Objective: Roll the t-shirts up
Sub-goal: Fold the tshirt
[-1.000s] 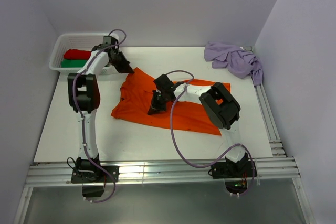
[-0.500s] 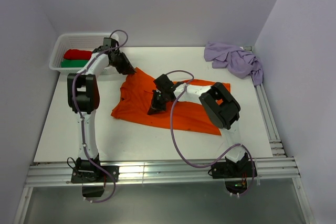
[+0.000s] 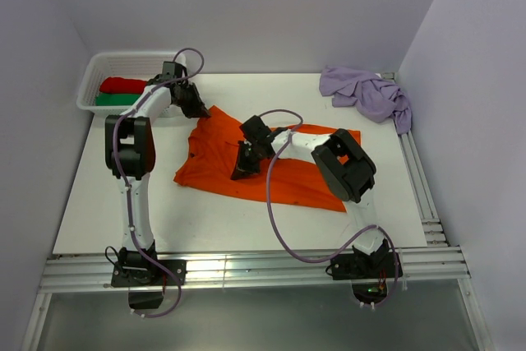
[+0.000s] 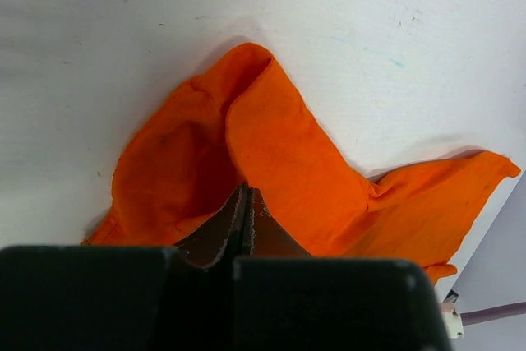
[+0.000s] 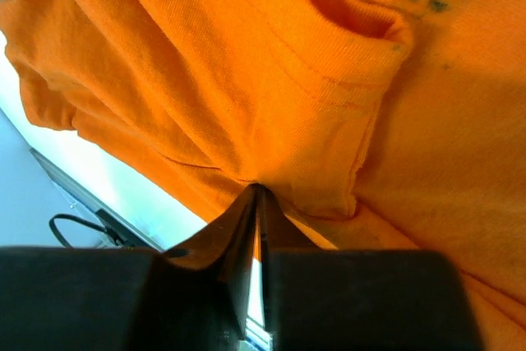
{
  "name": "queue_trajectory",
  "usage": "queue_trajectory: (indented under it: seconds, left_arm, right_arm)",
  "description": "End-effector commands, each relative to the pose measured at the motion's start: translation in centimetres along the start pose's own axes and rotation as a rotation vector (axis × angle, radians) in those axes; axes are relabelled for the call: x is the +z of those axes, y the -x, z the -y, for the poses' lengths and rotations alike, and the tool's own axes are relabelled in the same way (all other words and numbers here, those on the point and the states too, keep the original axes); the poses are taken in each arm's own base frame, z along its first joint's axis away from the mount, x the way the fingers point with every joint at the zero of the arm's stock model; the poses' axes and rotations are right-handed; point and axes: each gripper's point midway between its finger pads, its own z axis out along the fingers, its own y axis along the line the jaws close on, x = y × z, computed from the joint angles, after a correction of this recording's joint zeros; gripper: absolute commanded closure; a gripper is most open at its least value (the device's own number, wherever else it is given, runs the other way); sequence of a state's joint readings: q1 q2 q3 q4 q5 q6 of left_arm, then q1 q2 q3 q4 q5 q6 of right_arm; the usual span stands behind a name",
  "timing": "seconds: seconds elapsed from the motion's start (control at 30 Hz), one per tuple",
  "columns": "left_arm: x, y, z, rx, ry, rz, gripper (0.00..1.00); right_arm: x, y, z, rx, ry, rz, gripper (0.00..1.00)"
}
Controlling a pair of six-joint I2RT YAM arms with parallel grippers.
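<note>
We see the orange t-shirt (image 3: pixel 214 162) spread mostly flat but rumpled across the middle of the table (image 3: pixel 123 203). Its far-left corner is bunched into a raised fold, with a pleat gathered near its centre. The lilac t-shirt (image 3: pixel 366 92) sits crumpled in a heap at the far right corner, well apart.

The top camera looked down from the near side over the table (image 3: pixel 123 203); both wrist cameras (very close) faced the orange shirt (image 3: pixel 218 162) it also showed.
</note>
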State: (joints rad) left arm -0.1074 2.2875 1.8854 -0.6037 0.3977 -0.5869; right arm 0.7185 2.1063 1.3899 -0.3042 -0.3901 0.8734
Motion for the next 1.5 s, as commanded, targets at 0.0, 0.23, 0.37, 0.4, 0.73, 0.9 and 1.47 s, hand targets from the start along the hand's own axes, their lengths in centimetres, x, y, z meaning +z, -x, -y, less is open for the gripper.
queue_trajectory:
  seconds: [0.0,0.23,0.37,0.4,0.73,0.9,1.47]
  left_arm:
    - [-0.6,-1.0,-0.4,-0.047,0.027,-0.044,1.00]
    - [-2.4,0.6,1.9,-0.062,-0.017,0.004,1.00]
    - [-2.9,0.7,2.8,-0.067,-0.051,0.002,1.00]
    - [-2.9,0.6,2.8,-0.069,-0.055,0.000,1.00]
    - [-3.5,1.2,4.0,-0.076,-0.085,0.012,1.00]
    - [-3.4,1.1,3.9,-0.072,-0.083,0.010,1.00]
    - [-2.5,0.4,2.6,-0.049,-0.060,-0.005,1.00]
  right_arm:
    - [-0.4,-0.4,0.2,-0.054,-0.057,0.002,0.84]
    - [-5.1,2.9,-3.8,-0.113,0.032,0.109,0.59]
    - [-10.4,6.7,-3.1,-0.052,0.063,0.226,0.55]
    - [-11.2,7.1,-2.0,-0.032,0.054,0.240,0.55]
    - [-23.0,14.7,13.6,0.266,-0.170,0.474,0.54]
    - [-26.6,17.1,20.1,0.306,-0.354,0.544,0.55]
    - [-28.3,18.9,31.9,0.421,-0.719,0.539,0.45]
